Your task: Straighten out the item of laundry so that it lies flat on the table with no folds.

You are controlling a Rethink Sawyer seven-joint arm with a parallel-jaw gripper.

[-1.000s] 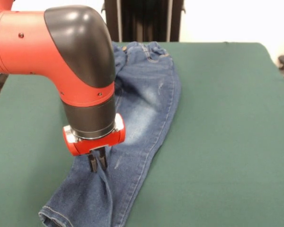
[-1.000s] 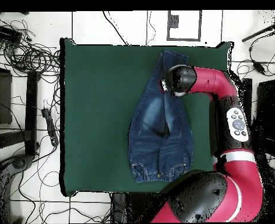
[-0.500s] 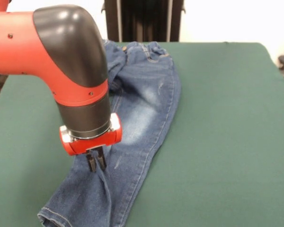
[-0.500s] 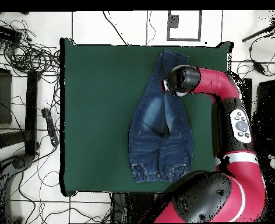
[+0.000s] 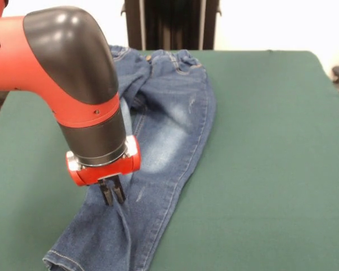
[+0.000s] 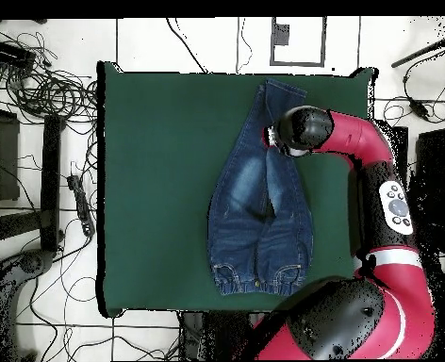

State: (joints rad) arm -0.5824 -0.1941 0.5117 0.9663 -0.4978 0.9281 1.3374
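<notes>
No legible writing seen. Gripper (image 5: 112,195) was pinched closed on a fold of the child's jeans (image 5: 164,124), lying creased on the green bench (image 5: 271,169).

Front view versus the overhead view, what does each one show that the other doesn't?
Front only: the gripper, fingers close together and pinching a ridge of denim on the jeans.

Overhead only: the whole outline of the jeans, most of the arm, and cables on the floor.

Both: jeans still creased on the green table, wrist above one leg.
</notes>
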